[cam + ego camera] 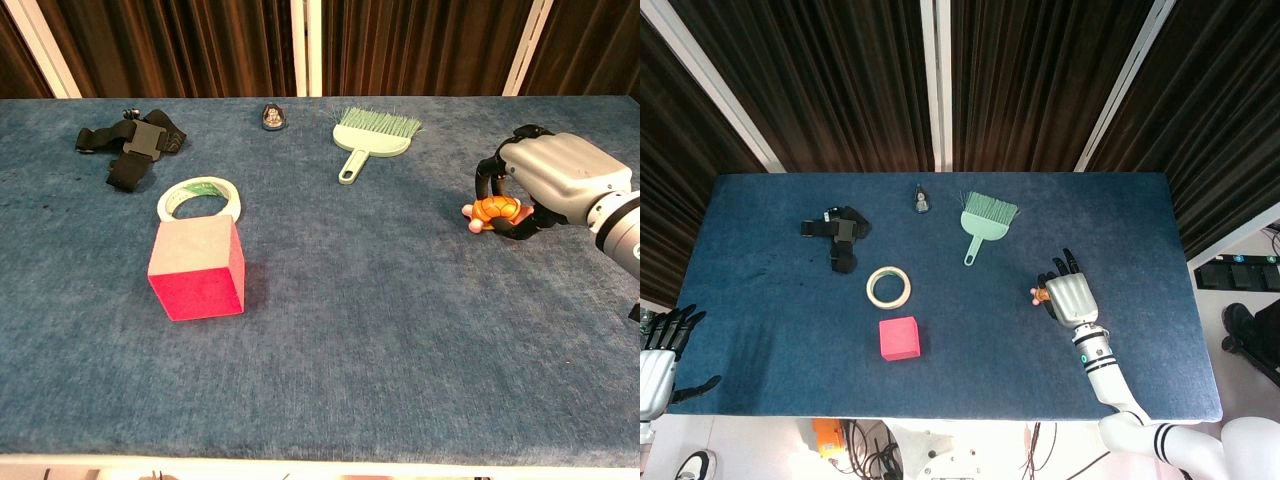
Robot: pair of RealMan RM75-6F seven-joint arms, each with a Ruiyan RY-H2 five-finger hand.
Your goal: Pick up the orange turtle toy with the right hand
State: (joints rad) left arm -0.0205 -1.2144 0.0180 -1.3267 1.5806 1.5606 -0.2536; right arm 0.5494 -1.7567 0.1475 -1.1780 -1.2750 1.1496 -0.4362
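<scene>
The orange turtle toy point(490, 211) sits at the right side of the blue table point(400, 330), with pink feet showing at its left. My right hand point(553, 180) is over it, fingers curled down around its shell and thumb tucked beneath, gripping it. In the head view only a sliver of the turtle point(1040, 295) peeks out left of my right hand point(1070, 298). I cannot tell whether the toy is off the cloth. My left hand point(658, 362) hangs off the table's near left corner, fingers spread and empty.
A pink cube point(197, 266) and a tape roll point(199, 197) lie left of centre. A green hand brush point(372, 135), a small dark object point(272, 116) and a black strap point(135, 145) lie along the far side.
</scene>
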